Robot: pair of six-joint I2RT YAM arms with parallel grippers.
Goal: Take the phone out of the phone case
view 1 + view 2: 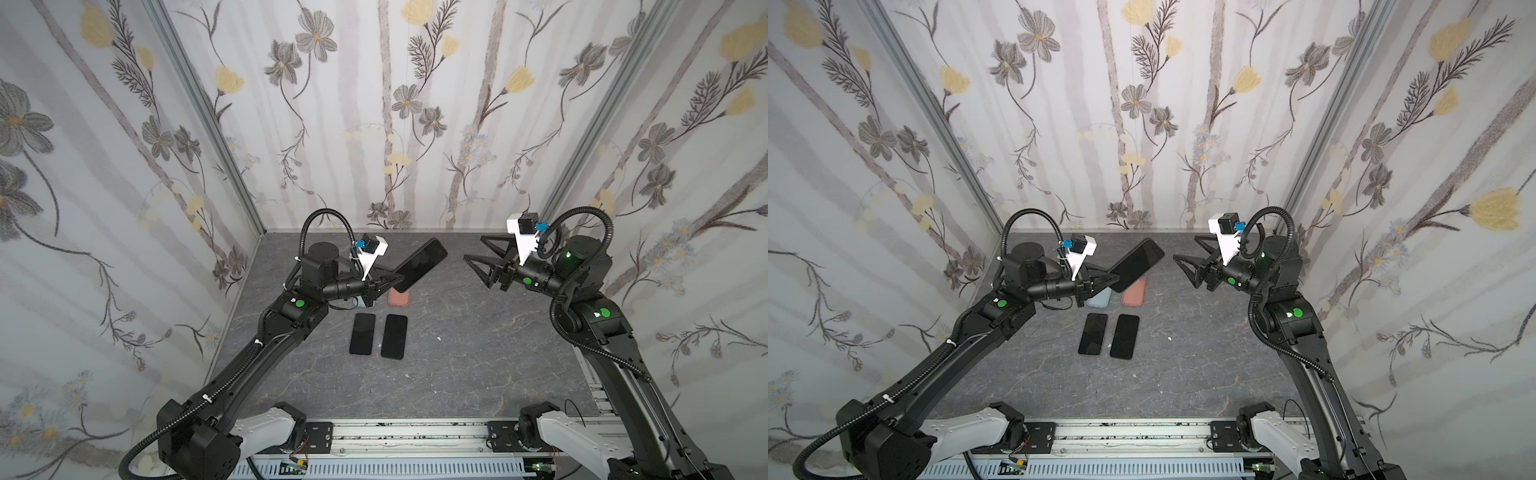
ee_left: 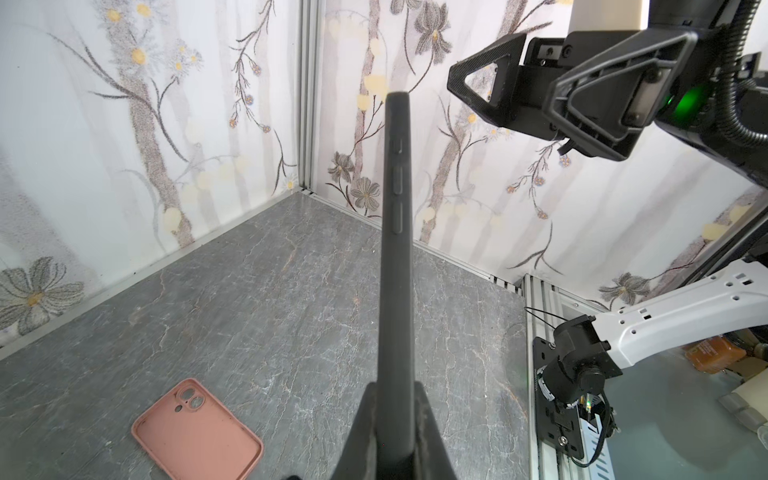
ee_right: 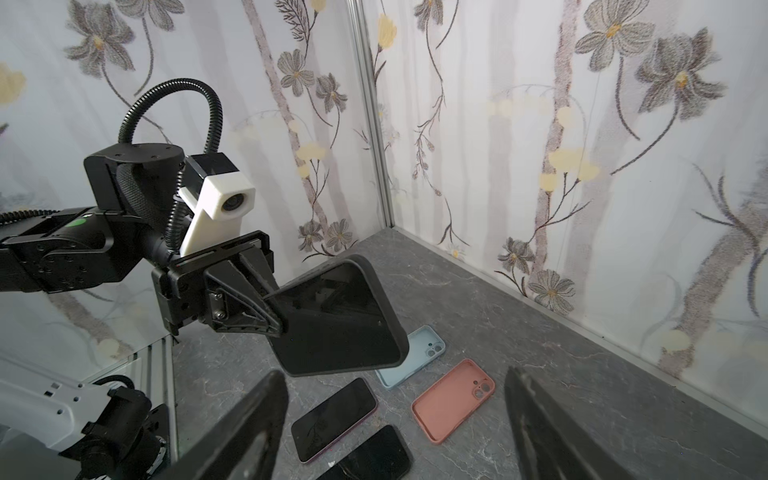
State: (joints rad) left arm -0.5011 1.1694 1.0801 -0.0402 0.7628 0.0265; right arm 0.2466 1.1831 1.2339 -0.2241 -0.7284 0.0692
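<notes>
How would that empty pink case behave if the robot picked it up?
The pink case is a thin empty shell, so probably light and bendy. Lying flat, it should slide, not roll. Its matte surface looks grippy.

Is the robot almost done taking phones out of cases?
Two bare phones lie by an empty pink case and an empty blue case: those look done. The left gripper holds a third phone in its black case; the right gripper is open, apart. That one is left.

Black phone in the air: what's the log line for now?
left gripper: shut on cased phone, raised | right gripper: open, empty, nearby | black case: not yet off
</notes>
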